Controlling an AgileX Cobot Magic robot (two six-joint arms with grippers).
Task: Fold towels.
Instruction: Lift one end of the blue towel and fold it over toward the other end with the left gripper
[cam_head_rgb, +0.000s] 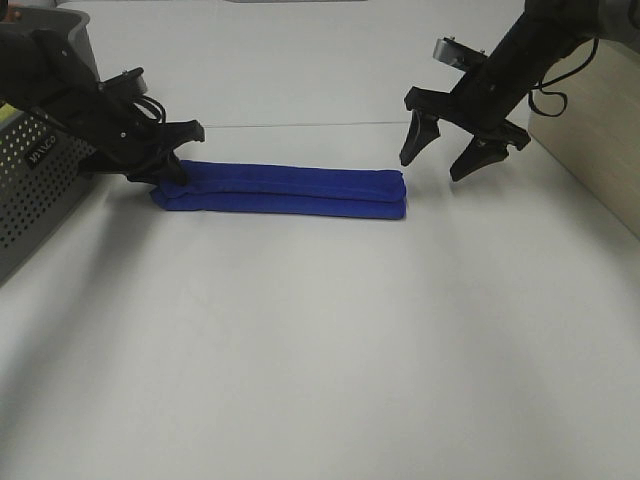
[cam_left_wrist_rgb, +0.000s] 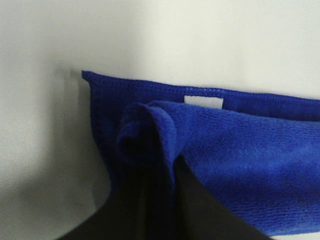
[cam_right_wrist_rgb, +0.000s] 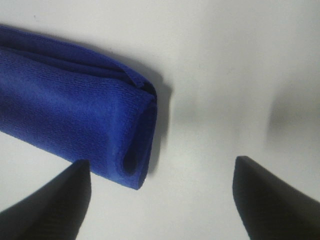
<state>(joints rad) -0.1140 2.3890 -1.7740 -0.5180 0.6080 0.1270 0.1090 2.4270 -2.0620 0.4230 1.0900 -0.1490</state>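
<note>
White table (cam_head_rgb: 320, 350), royal-blue towel (cam_head_rgb: 290, 190) folded long — left hand (cam_head_rgb: 170, 175) pinching it, right hand (cam_head_rgb: 430, 168) spread wide

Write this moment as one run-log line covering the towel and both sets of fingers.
towel: folded long strip | left fingers: closed on its end fold | right fingers: open, beside other end, holding nothing

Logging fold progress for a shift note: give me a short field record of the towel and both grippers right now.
towel: blue towel, folded into a long narrow strip, lying on the white table
tag: white tag at the strip's left end
left gripper: jaws closed on a fold at the left end
right gripper: jaws open, not touching the towel, by its right end
nearby: grey perforated basket, far left
</note>
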